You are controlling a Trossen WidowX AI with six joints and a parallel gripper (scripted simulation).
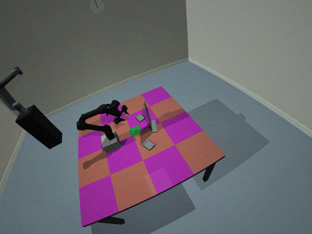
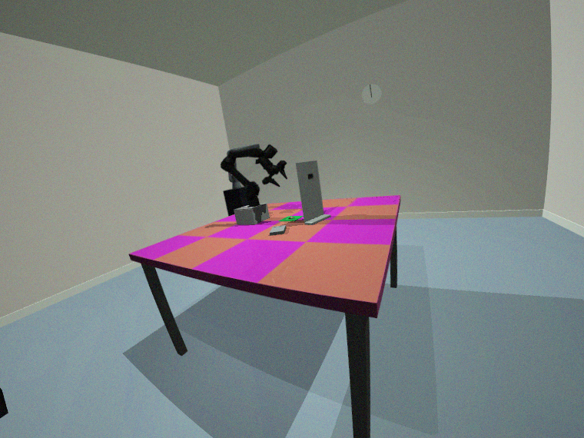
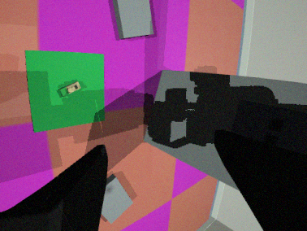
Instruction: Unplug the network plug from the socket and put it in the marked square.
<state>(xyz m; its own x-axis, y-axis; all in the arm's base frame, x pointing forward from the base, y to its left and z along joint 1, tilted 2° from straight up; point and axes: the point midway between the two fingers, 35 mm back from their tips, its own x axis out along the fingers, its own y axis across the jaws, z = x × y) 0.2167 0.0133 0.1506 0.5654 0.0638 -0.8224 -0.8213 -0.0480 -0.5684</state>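
The plug (image 3: 70, 89) (image 1: 135, 130) is small and beige. It lies on the table inside the green marked square (image 3: 89, 65) (image 1: 132, 134), well within its edges. My gripper (image 1: 127, 116) (image 2: 282, 181) (image 3: 162, 144) is open and empty. It hangs in the air above the table, clear of the plug, between the arm base and the upright panel (image 1: 147, 113) (image 2: 309, 193) (image 3: 175, 78). The panel's rear opening (image 2: 310, 176) shows as a dark hole. The arm's shadow covers much of the panel's face in the wrist view, so the socket cannot be made out.
One flat grey block (image 1: 140, 117) (image 3: 135, 18) lies beyond the square near the panel. Another grey block (image 1: 148, 145) (image 2: 277, 230) (image 3: 116, 201) lies on the opposite side. A grey box (image 1: 111, 146) (image 2: 243, 216) stands at the arm's base. The panel's foot (image 1: 154, 126) rests on the table.
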